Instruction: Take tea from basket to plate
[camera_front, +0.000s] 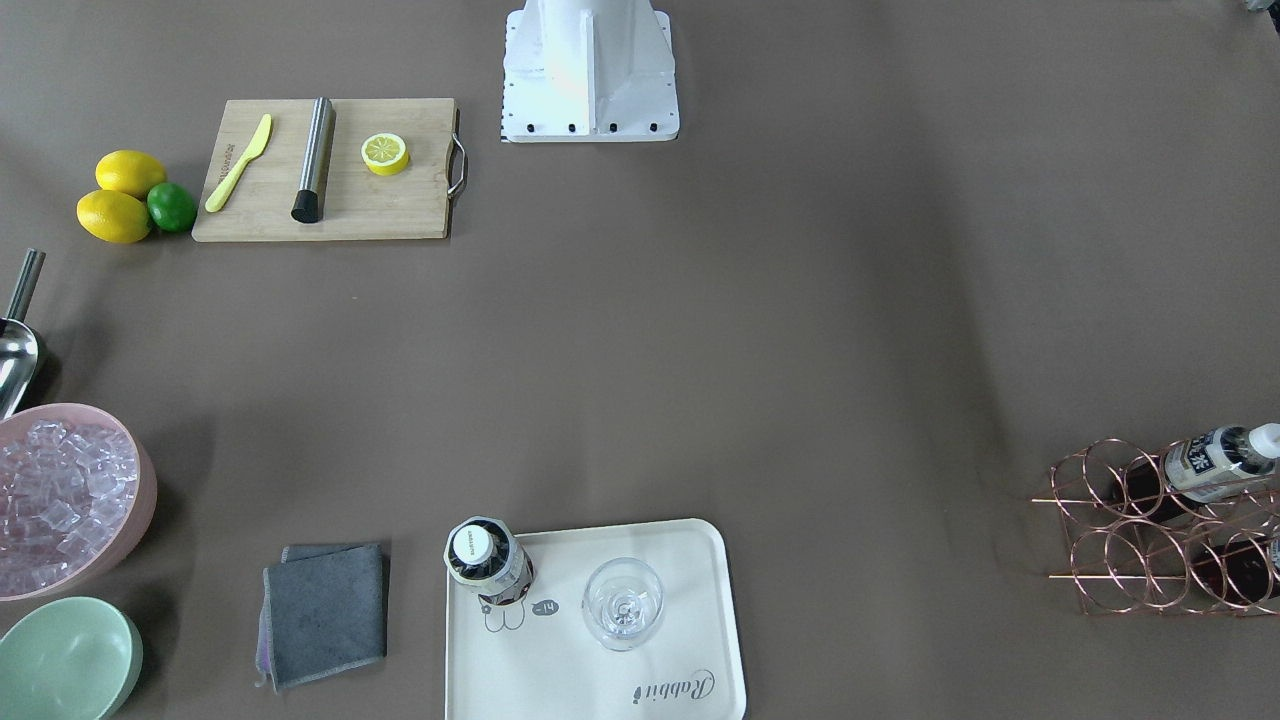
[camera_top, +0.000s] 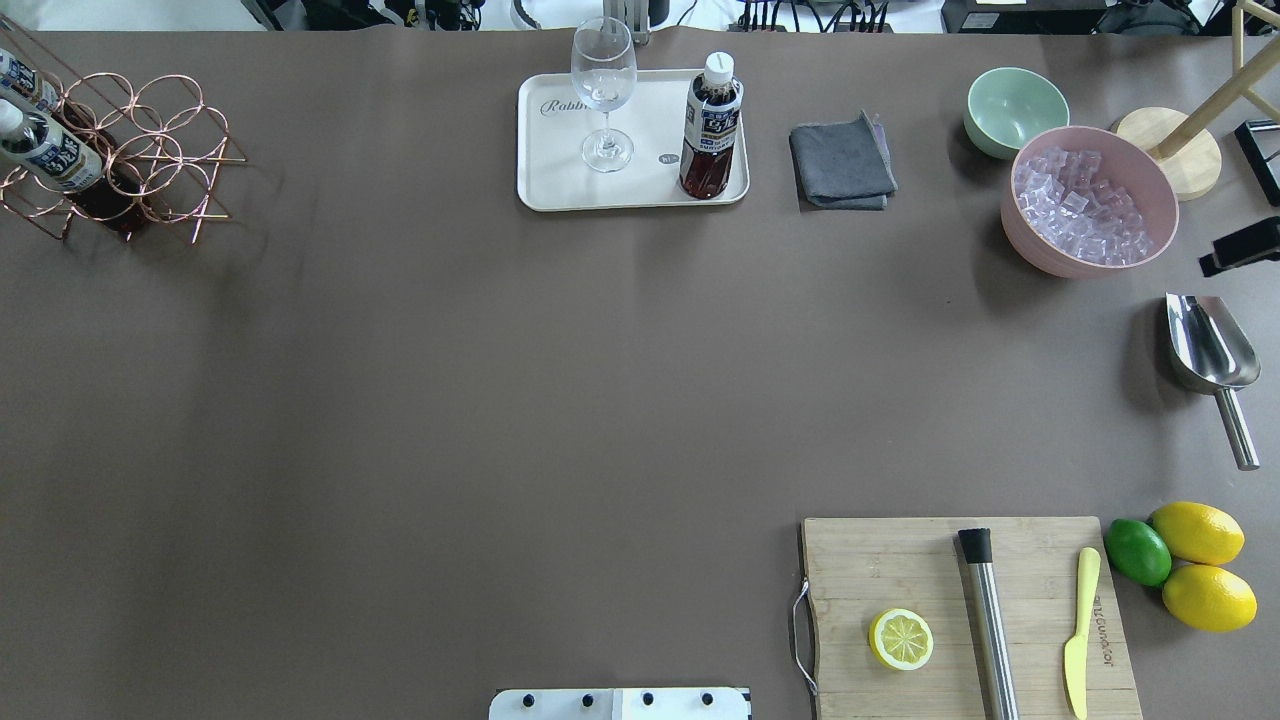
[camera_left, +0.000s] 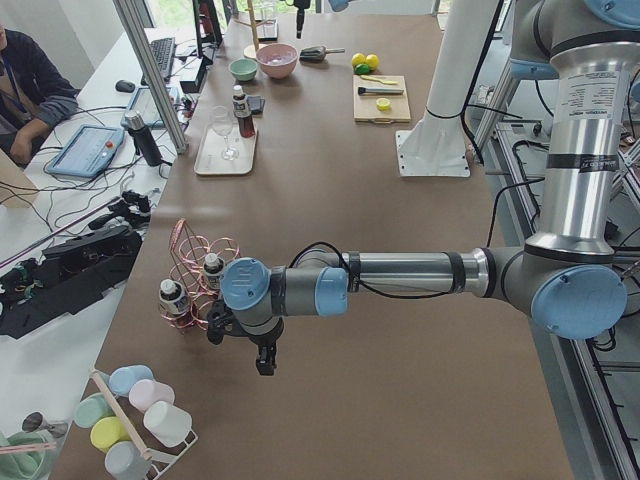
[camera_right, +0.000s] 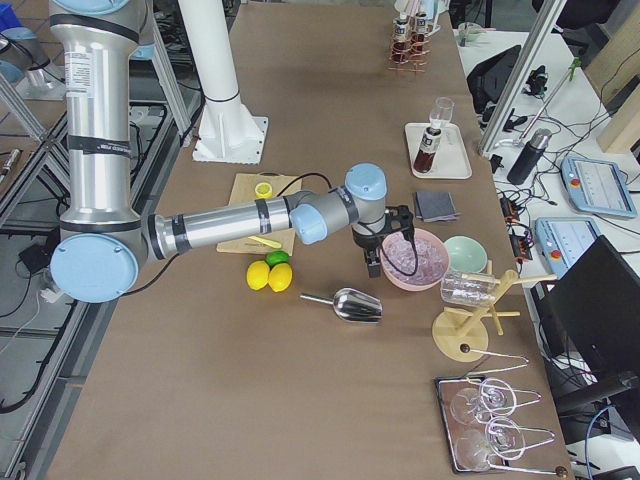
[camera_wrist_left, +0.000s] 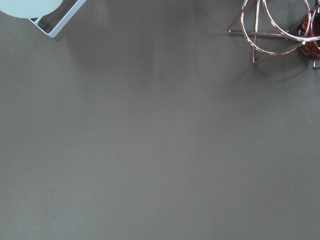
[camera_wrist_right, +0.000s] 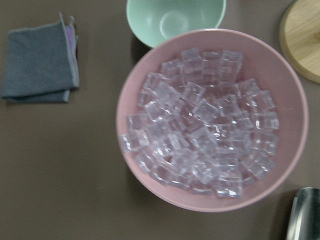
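Overhead exterior view: a small clear plastic bottle of dark brown tea (camera_top: 711, 130), white-capped, stands upright on the cream-white rectangular tray (camera_top: 560, 195). It sits at the tray's corner nearest the robot on its right side, close to the rim. A clear stemmed wine glass (camera_top: 603, 95) shares the tray, near the bottle but apart from it. The rose-gold wire basket (camera_top: 130, 150) sits well apart from the tray, off toward the robot's left, with two matching bottles (camera_top: 55, 160) leaning in its cells.

The left end effector (camera_left: 264, 365) hangs over bare bench far from the tray on that same side, with no bottle seen in it. The right end effector (camera_right: 375, 265) hangs over a pink bowl of clear ice cubes (camera_top: 1035, 250) on the tray's other side. Both show only in the side views, and both stand open.

The delivery looks done. Two hazards remain: the bottle, parked so near the rim, could topple if the tray is nudged, and a further bottle set down carelessly could strike the glass.
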